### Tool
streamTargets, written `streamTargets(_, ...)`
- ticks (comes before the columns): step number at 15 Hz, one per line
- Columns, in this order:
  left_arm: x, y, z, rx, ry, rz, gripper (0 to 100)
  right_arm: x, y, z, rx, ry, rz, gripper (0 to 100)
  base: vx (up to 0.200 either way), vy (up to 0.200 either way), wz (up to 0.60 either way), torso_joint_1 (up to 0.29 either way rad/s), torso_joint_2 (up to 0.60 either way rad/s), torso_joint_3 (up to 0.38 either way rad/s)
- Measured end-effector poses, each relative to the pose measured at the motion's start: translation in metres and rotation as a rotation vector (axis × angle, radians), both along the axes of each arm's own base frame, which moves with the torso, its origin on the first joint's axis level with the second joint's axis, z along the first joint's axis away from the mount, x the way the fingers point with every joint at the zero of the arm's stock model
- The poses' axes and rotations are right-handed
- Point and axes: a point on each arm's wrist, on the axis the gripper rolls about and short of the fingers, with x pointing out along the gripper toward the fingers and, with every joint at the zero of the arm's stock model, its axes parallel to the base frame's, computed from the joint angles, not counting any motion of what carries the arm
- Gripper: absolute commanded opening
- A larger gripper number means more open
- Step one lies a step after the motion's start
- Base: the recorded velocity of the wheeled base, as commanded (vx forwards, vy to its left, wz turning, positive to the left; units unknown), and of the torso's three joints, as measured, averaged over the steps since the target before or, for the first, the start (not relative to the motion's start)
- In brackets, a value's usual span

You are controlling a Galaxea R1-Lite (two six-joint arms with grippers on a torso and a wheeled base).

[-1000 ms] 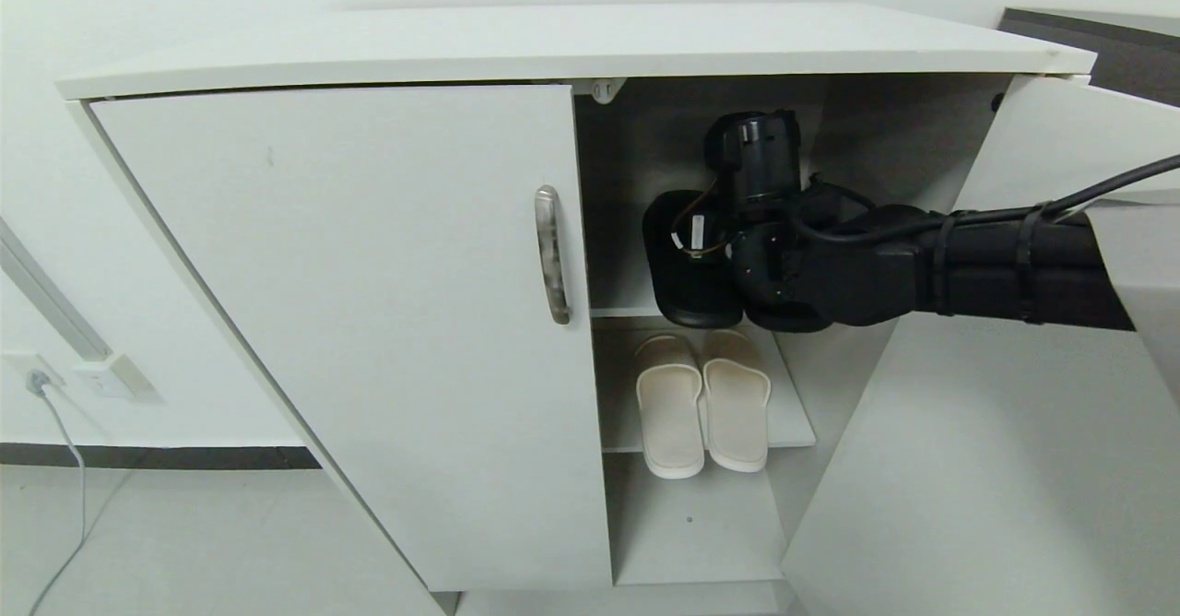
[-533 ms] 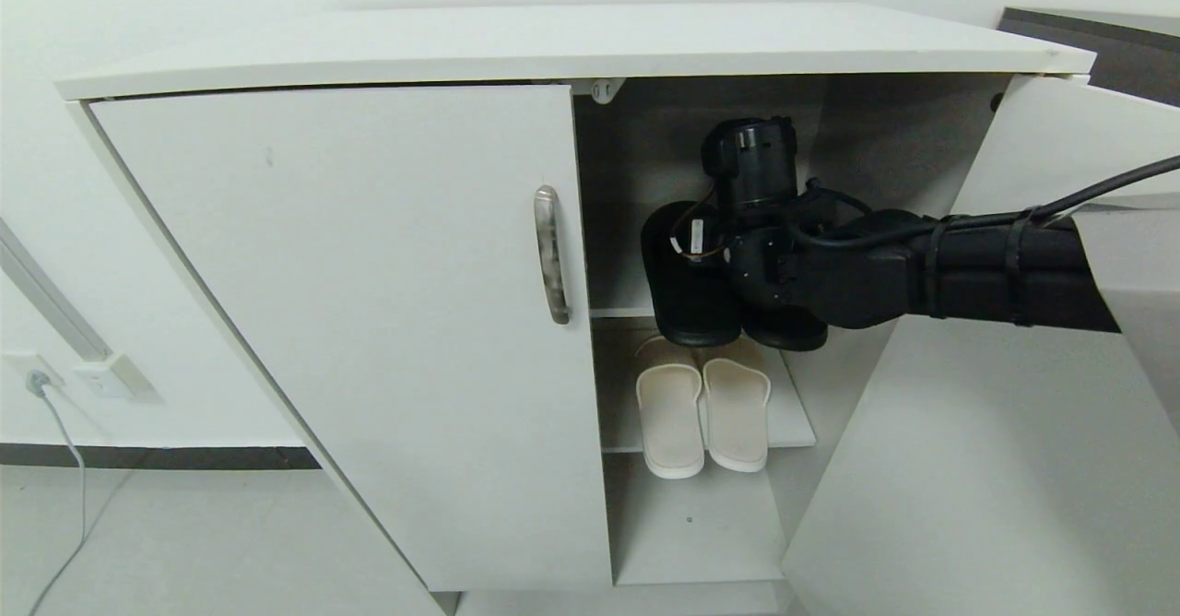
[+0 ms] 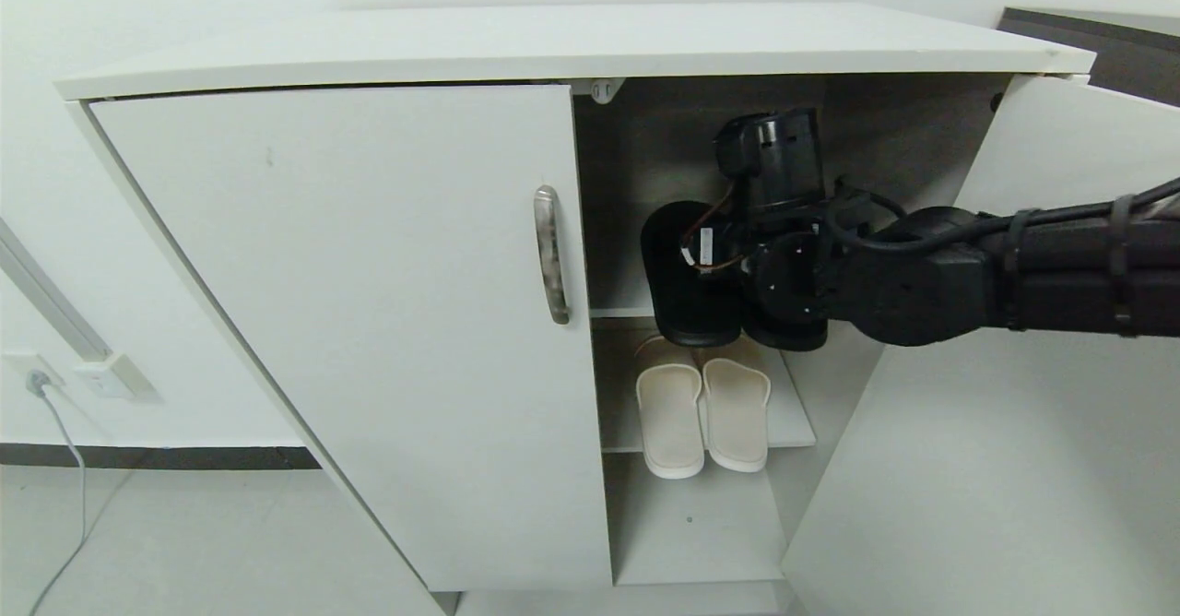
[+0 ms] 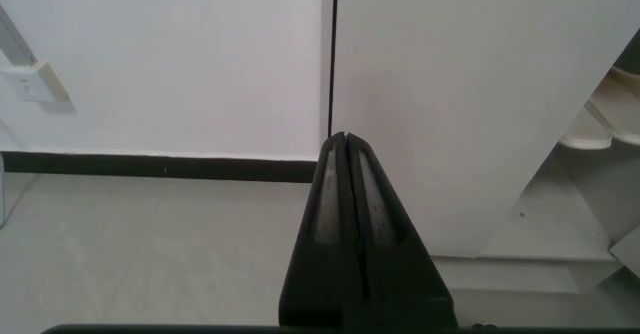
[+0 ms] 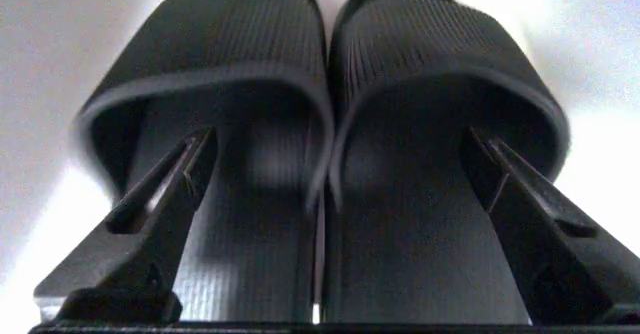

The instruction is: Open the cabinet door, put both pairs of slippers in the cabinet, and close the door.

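Right gripper point(image 5: 342, 139) has backed off a touch while the black slippers point(image 3: 690, 275) stayed on the shelf point(image 3: 613, 313) just above the white slippers point(image 3: 702, 408), its fingers point(image 5: 170, 209) spread and let go, so both pairs look stowed and only closing the door point(image 3: 968, 468) remains; left gripper point(image 4: 343, 139) is clamped shut, empty.

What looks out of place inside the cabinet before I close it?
Both pairs overhang. The white slippers poke past the front edge of the middle shelf, and the black slippers hang over the upper shelf edge too. Either might catch the open door when it swings shut. Nothing looks damaged.
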Motion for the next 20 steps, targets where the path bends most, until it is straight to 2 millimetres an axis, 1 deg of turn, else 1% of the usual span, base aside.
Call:
streamTargets(3, 0.0, 0.0, 0.0, 0.001, 0.0, 0.0, 0, -0.036, -0.005, 0.002, -0.015, 0.023, 0.051, 100, 0.0, 0.0, 0.0, 0.0, 0.0, 0.0)
streamTargets(6, 0.0, 0.0, 0.0, 0.001, 0.0, 0.0, 0, -0.076, -0.015, 0.001, 0.002, 0.043, 0.107, 100, 0.0, 0.0, 0.0, 0.0, 0.0, 0.0)
streamTargets(8, 0.0, 0.0, 0.0, 0.001, 0.0, 0.0, 0, -0.102, -0.021, -0.002, 0.017, 0.054, 0.16, 100, 0.0, 0.0, 0.0, 0.0, 0.0, 0.0)
streamTargets(10, 0.0, 0.0, 0.0, 0.001, 0.0, 0.0, 0, -0.123, -0.025, -0.009, 0.037, 0.056, 0.228, 100, 0.0, 0.0, 0.0, 0.0, 0.0, 0.0)
streamTargets(11, 0.0, 0.0, 0.0, 0.001, 0.0, 0.0, 0, -0.132, -0.026, -0.015, 0.047, 0.055, 0.261, 0, 0.0, 0.0, 0.0, 0.0, 0.0, 0.0)
streamTargets(14, 0.0, 0.0, 0.0, 0.001, 0.0, 0.0, 0, -0.146, -0.031, -0.032, 0.087, 0.033, 0.338, 0, 0.0, 0.0, 0.0, 0.0, 0.0, 0.0)
streamTargets(17, 0.0, 0.0, 0.0, 0.001, 0.0, 0.0, 0, -0.15, -0.032, -0.047, 0.064, 0.032, 0.371, 0, 0.0, 0.0, 0.0, 0.0, 0.0, 0.0)
streamTargets(20, 0.0, 0.0, 0.0, 0.001, 0.0, 0.0, 0, -0.15, -0.031, -0.053, 0.046, 0.046, 0.373, 0, 0.0, 0.0, 0.0, 0.0, 0.0, 0.0)
